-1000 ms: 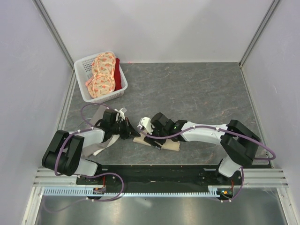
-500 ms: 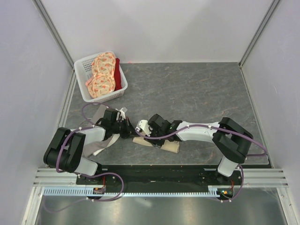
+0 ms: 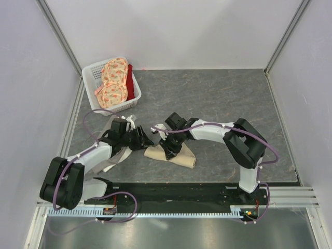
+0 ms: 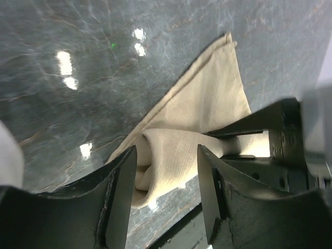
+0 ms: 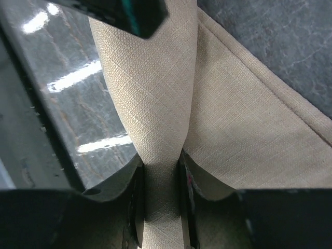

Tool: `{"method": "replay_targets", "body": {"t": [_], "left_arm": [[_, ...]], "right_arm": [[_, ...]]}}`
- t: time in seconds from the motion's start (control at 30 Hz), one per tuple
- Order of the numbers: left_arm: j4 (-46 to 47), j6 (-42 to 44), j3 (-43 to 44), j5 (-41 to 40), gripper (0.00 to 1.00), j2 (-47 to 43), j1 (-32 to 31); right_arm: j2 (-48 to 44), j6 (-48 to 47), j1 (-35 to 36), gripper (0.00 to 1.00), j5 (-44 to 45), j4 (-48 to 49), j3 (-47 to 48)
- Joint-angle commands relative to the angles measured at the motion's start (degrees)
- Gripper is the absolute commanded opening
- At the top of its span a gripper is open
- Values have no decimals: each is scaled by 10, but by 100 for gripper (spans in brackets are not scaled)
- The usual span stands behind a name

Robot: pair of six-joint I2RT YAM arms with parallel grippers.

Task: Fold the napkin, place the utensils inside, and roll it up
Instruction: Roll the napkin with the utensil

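We find the napkin (image 3: 181, 158) on the table (image 3: 223, 104) close to its near edge, left of the middle. It is part rolled. The roll's end points toward the left edge, and a flat hemmed flap spreads toward the right.

Right gripper (image 3: 169, 152): jaws clamped on the napkin's roll, with cloth pinched tight between its fingers (image 5: 136, 207).

Left gripper (image 3: 147, 140): jaws apart, one either side of the roll's end. We cannot tell whether the pads touch the cloth.

The two grippers stand just beside each other over the napkin, so working room there is tight.

A white basket (image 3: 111, 108) of orange patterned cloths stands in the far left corner, well apart from the napkin. A grey cloth (image 3: 115, 160) lies under the left arm near the left edge. Bare stone runs from the napkin to the far and right edges.
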Motion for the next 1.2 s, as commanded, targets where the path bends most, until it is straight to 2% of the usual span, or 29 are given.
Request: {"method": "replay_targets", "body": {"t": [0.0,0.07,0.27,0.47,0.63,0.73,0.97,1.17], "left_arm": [[-30,35,-2,-49,57,-40,0],[-27,38,-10,-45,57,-55,0],[32,37,-36,1,57,-74,-1],[82,27,-54,47,55,-44,-2],[111,13,-69,74,48,-23,-4],[121,8,-74,82,41,-15,-4],[127,8,-69,75,2,10,-4],[104,12,-49,68,2,41,-5]], "right_arm": [[56,14,-37,35,-123,-83,24],[76,12,-55,36,-169,-93,29],[122,9,-76,37,-224,-113,51],[149,11,-85,37,-233,-115,59],[156,13,-92,38,-233,-114,65],[159,14,-96,38,-231,-115,68],[149,27,-99,44,-215,-114,75],[87,59,-103,60,-153,-95,73]]}}
